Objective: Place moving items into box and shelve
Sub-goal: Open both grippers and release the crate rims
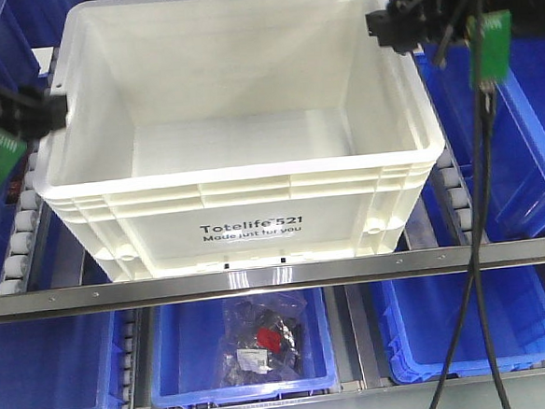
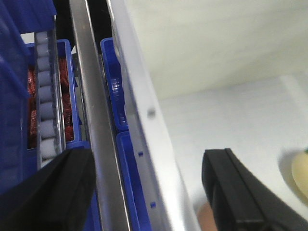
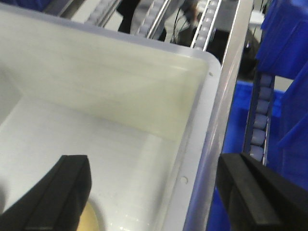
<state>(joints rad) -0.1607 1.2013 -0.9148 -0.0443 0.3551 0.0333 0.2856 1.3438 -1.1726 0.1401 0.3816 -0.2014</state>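
Note:
The white box [image 1: 246,230] with black "Totelife 521" print sits on the roller shelf between blue bins. My left gripper [image 1: 34,113] is open at the box's left rim [image 2: 144,96]. In the left wrist view its fingers [image 2: 144,163] stand one outside and one inside the wall. My right gripper [image 1: 395,23] is open at the back right corner. In the right wrist view it [image 3: 154,168] straddles the right rim [image 3: 202,125]. A pale yellow item [image 3: 89,219] lies on the box floor; it also shows in the left wrist view [image 2: 301,173]. The front view hides it.
A metal rail [image 1: 278,277] runs across below the box. Under it stand blue bins, the middle bin [image 1: 243,380] holding bagged parts. More blue bins [image 1: 531,149] flank the box. Roller tracks [image 1: 18,241] run along both sides. Black cables [image 1: 481,246] hang from the right arm.

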